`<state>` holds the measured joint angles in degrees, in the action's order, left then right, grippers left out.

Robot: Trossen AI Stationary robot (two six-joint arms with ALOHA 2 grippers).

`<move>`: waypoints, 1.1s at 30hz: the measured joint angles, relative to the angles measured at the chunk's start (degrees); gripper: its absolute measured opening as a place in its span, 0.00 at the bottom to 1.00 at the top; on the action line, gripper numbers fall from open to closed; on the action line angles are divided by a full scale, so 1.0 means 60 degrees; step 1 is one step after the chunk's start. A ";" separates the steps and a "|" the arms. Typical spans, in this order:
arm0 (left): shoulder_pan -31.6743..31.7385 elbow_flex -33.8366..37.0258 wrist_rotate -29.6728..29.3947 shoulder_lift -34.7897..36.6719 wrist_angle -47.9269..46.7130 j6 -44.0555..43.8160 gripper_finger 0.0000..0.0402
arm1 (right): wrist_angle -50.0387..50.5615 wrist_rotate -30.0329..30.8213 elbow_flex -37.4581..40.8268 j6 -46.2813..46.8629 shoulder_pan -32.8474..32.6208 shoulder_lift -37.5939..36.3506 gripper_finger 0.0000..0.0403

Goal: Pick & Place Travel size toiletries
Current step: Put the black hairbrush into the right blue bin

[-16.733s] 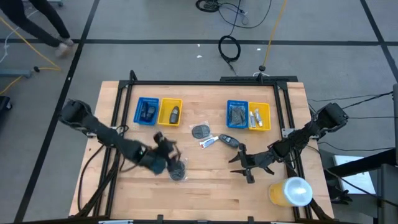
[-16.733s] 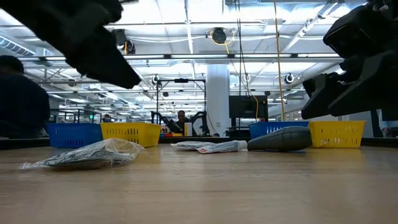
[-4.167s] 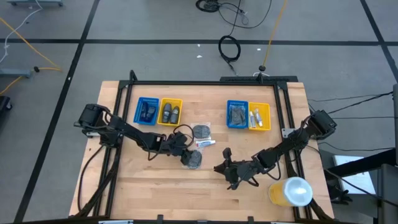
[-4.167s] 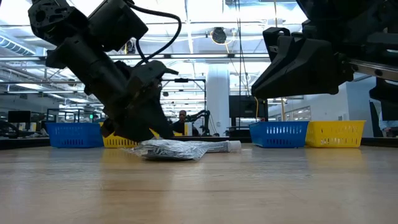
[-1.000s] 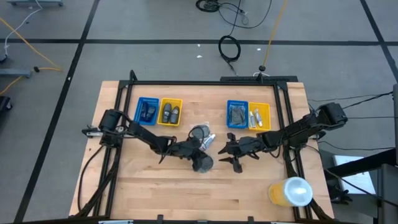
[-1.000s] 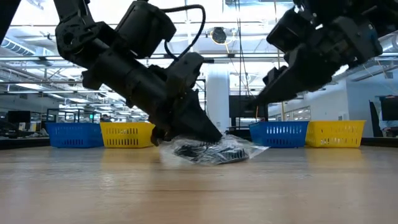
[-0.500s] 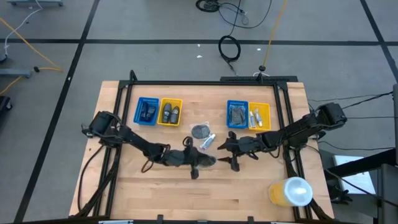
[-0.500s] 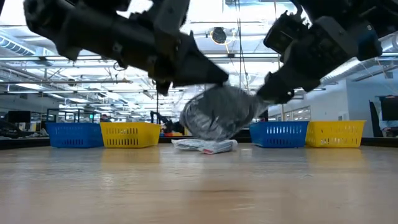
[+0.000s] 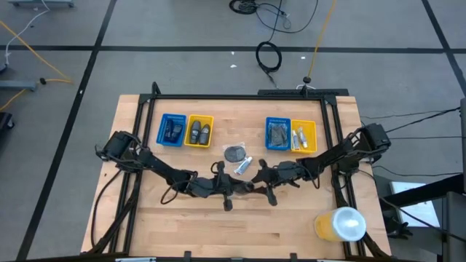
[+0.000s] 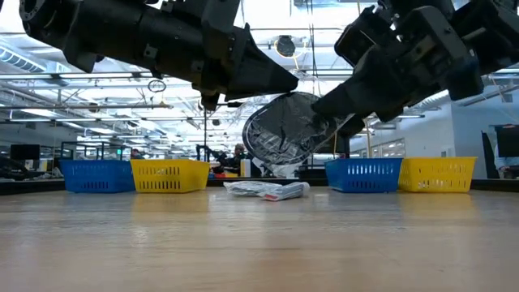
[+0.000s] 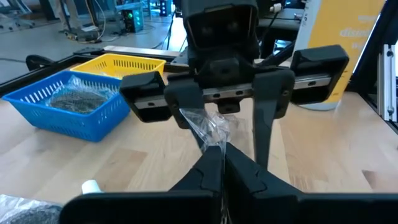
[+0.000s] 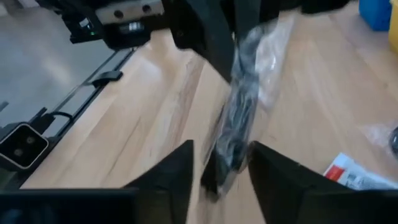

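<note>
A: Quick rundown, L to R. Far left on the table (image 9: 175, 225)?

B: Blue tray (image 9: 172, 130) w/ dark pieces inside, yellow tray (image 9: 199, 132) touching it on the right, two dark oval pieces (image 9: 199, 132) in that one.

A: Left arm?

B: Comes in from the left edge, reaches to mid-table. Left gripper (image 9: 237, 186) is clenched on the edge of a clear-wrapped disc (image 10: 284, 134). Low view shows the disc lifted clear of the wood, hanging between the two grippers. Left wrist view: fingers pinched tight on the crinkled wrap (image 11: 211, 127).

A: Anything under it?

B: Behind it, nearer the trays: another wrapped grey disc (image 9: 234, 153) flat on the table, and a small white tube (image 9: 243, 165) just beside it.

A: Right arm?

B: Enters from the right edge, meets the left one mid-table. Right gripper (image 9: 260, 180) has its fingers either side of the same disc; right wrist view shows the packet (image 12: 239, 118) standing between the two fingers. Can't tell if they're actually pressing on it or just straddling.

A: Far right?

B: Second blue tray (image 9: 277, 135) w/ grey wrapped stuff, yellow tray (image 9: 303, 136) touching it, small white tubes inside. Big yellow cylinder w/ white top (image 9: 340, 223) near the front right corner, well apart from the rest.
</note>
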<state>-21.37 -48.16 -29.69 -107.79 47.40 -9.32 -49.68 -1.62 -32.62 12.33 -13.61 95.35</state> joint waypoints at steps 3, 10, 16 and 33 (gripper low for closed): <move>0.0000 0.0000 0.0007 0.0000 0.0004 0.0024 0.00 | -0.0044 0.0006 -0.0004 -0.0164 0.0004 -0.0018 0.21; 0.0000 0.0000 0.0039 0.0004 0.0048 0.0369 0.16 | 0.1061 0.0013 -0.0002 -0.0178 -0.0002 -0.0609 0.05; -0.0033 0.0000 0.0007 0.0004 0.0032 0.0408 0.41 | 0.4267 0.1366 -0.0004 -0.0189 0.0000 -0.2621 0.10; 0.0066 0.0000 0.0000 0.0004 -0.0142 0.0211 0.59 | 1.1523 0.2644 -0.0157 -0.2241 0.4305 -0.7858 0.10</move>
<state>-20.97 -48.16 -29.69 -107.77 46.54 -8.05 19.45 14.25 -33.56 -1.11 12.22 48.21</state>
